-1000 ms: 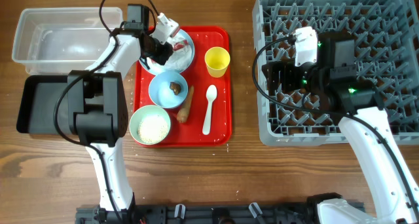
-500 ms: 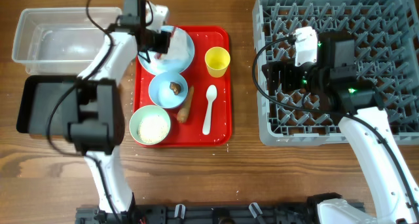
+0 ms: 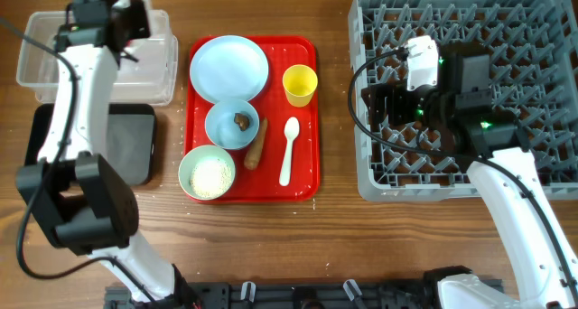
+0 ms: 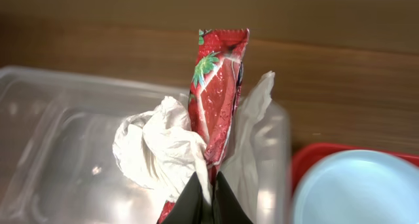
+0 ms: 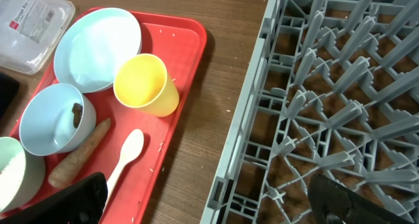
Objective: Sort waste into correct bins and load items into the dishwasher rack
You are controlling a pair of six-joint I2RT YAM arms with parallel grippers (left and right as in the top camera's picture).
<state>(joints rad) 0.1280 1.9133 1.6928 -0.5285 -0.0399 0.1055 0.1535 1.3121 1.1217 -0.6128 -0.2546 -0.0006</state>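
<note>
My left gripper [image 3: 126, 27] hangs over the right end of the clear tub [image 3: 54, 65]. In the left wrist view it [image 4: 208, 199] is shut on the red-and-white snack wrapper [image 4: 219, 99] and the crumpled white tissue [image 4: 157, 145], above the clear tub [image 4: 59, 158]. On the red tray [image 3: 307, 178] lie the bare pale blue plate [image 3: 228, 67], yellow cup [image 3: 299, 83], small blue bowl [image 3: 226, 133] with a brown lump [image 3: 241, 121], orange-brown stick [image 3: 256, 146], white spoon [image 3: 288, 151] and green bowl [image 3: 207, 173] of rice. My right gripper [image 5: 216, 204] is open and empty over the grey rack's [image 3: 470, 164] left edge.
The black tray [image 3: 126, 146] lies just in front of the clear tub, left of the red tray. Bare wood runs between the red tray and the rack. A few rice grains lie scattered on the red tray's near side [image 5: 157, 158].
My left arm has swung from the plate leftward to over the clear tub, carrying the wrapper and tissue. The plate is now bare. The right arm has not moved.
</note>
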